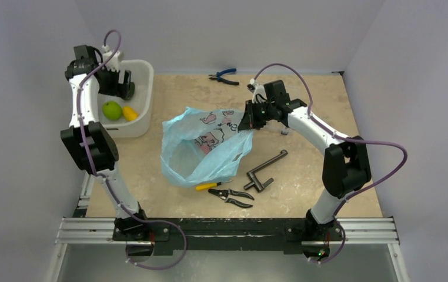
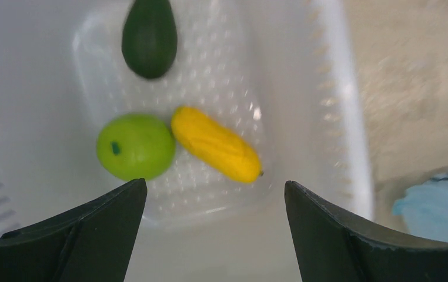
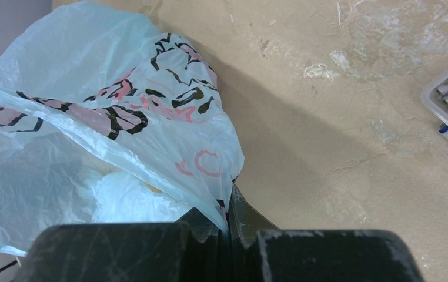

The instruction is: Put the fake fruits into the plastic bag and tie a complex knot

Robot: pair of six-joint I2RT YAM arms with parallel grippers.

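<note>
Hovering over the white tub [image 2: 342,117] at ten o'clock on the table [image 1: 304,106], the left gripper [image 2: 214,183] has its jaws spread wide and nothing between them. I think it is lining up for a first pick. All three fruits lie on the tub's dotted floor. The bright green round fruit [image 2: 135,146] touches the yellow fruit [image 2: 216,144], which is long and ribbed. The dark green oval fruit [image 2: 149,36] lies apart from them at twelve o'clock. They look hard and glossy, so probably slippery.

The bag [image 1: 201,150] lies in the middle of the table. It is thin, crinkled, pale blue film with pink and dark print. The right gripper [image 3: 228,220] is closed on its edge at two o'clock, I suppose to hold the mouth open for the fruits. No knot is made yet.
</note>
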